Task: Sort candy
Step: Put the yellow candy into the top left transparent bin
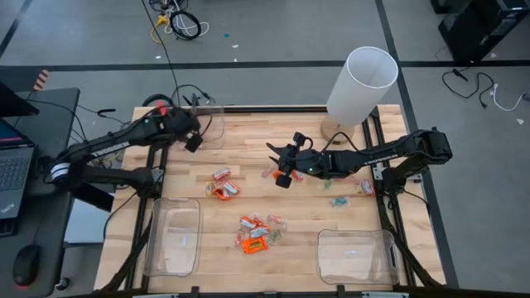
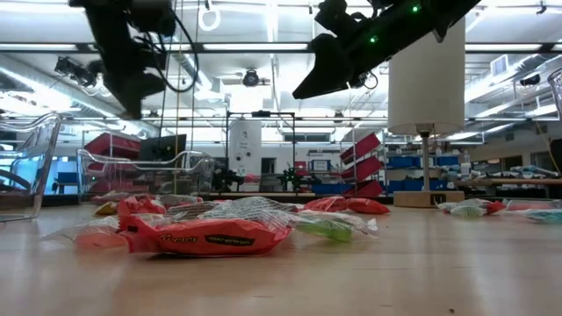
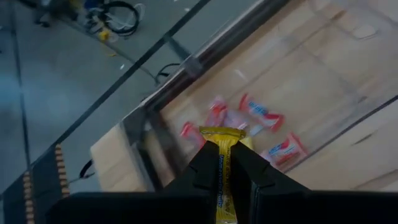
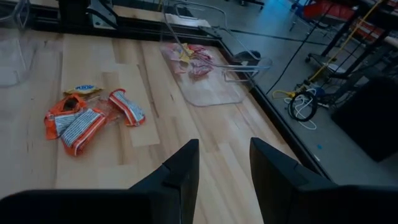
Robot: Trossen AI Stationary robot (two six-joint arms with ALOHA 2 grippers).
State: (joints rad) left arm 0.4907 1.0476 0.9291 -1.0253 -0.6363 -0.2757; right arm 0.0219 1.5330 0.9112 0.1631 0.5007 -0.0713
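Two clear plastic bins at the near edge of the pale wooden plank worktop [image 1: 248, 182]: one near left [image 1: 174, 237], one near right [image 1: 356, 255], both thin-walled, rectangular, round-cornered. Between them, slightly farther in, a crinkly heap of wrapped candy [image 1: 258, 233], mostly bright orange with a pale piece or two; exact count unclear. Farther in and to the left, a smaller orange-and-white cluster [image 1: 222, 184]. Toward the right edge, a few pale green-tinted sweets [image 1: 348, 194] lying loose.

Mid-worktop, right end effector [image 1: 280, 162] hanging above the boards on a long, nearly level dark arm reaching in from the right side; fingers [image 4: 179, 174] spread apart, gripping nothing, bare wood showing in the gap.

Far left corner, a third clear bin [image 1: 209, 126] with several pink-and-white wrapped sweets [image 3: 249, 121] lying inside. Above it, left end effector [image 3: 224, 177], arm bent in from the left edge, fingers clenched on one yellow wrapped candy [image 3: 222, 163], its crimped end sticking out past the fingertips.

Far right, a tall white cylinder [image 1: 362, 84] upright on a round wooden base at the worktop's back edge.
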